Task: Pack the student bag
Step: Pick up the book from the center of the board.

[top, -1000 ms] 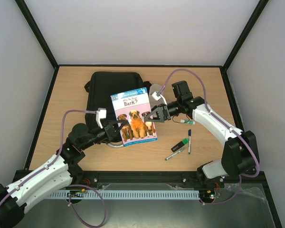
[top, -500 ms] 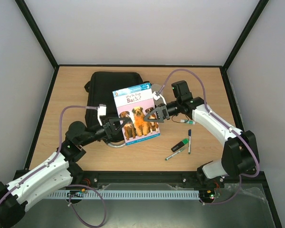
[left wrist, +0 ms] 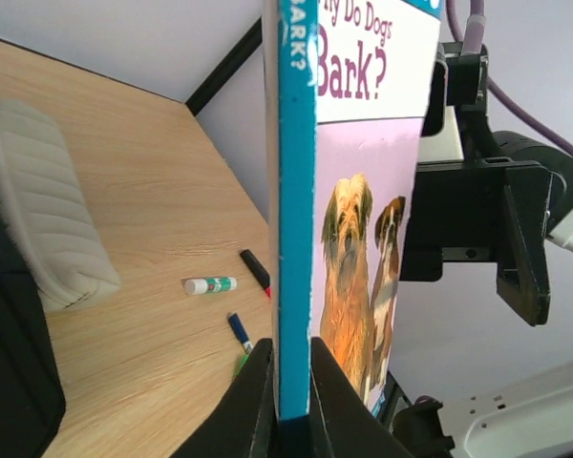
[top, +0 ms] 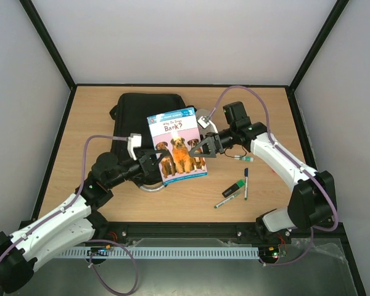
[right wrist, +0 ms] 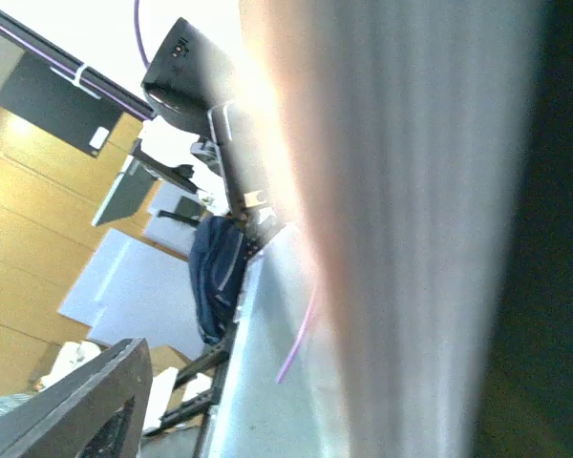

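The student bag [top: 135, 114] lies flat at the back left of the table; its black edge [left wrist: 10, 363] and grey ribbed handle [left wrist: 38, 205] fill the left of the left wrist view. A picture book with dogs on the cover [top: 177, 145] is held up over the bag's right side. My left gripper [top: 153, 163] is shut on the book's left edge, a finger on each side of its teal spine [left wrist: 294, 239]. My right gripper [top: 208, 147] stands open at the book's right edge. One of its fingers [right wrist: 95, 401] is apart from the blurred book [right wrist: 411, 239].
On the table right of the book lie a glue stick [top: 239, 158], a dark pen [top: 246, 183], a green highlighter [top: 233, 188] and another pen [top: 225, 198]. Black frame posts and white walls enclose the table.
The book has risen and shifted slightly right, carried by my left gripper, whose arm reached further in. My right gripper opened wider at the book's right edge and stays beside it.
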Controlling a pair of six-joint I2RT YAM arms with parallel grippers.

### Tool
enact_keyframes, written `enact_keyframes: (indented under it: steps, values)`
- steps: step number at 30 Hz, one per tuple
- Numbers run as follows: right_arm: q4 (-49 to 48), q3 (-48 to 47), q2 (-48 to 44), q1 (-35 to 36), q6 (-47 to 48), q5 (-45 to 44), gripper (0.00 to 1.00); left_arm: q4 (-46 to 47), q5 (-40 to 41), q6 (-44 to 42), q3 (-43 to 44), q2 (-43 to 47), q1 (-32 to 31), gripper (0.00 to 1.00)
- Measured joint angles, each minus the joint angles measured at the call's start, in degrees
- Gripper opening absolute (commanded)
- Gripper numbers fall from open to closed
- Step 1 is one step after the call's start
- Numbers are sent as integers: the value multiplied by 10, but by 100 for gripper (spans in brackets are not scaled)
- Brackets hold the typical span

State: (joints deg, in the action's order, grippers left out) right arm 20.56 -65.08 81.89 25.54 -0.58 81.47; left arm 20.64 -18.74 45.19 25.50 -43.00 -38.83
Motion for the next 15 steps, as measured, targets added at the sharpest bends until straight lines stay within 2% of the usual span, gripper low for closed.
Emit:
enact_keyframes:
  steps: [8, 15]
  values:
    - [-69, 33, -23, -3, -82, -71, 47, -47, 29, -18, 1, 19, 0, 3]
    - [-99, 45, -37, -4, -116, -103, 9, -47, 33, -20, 1, 21, 0, 2]
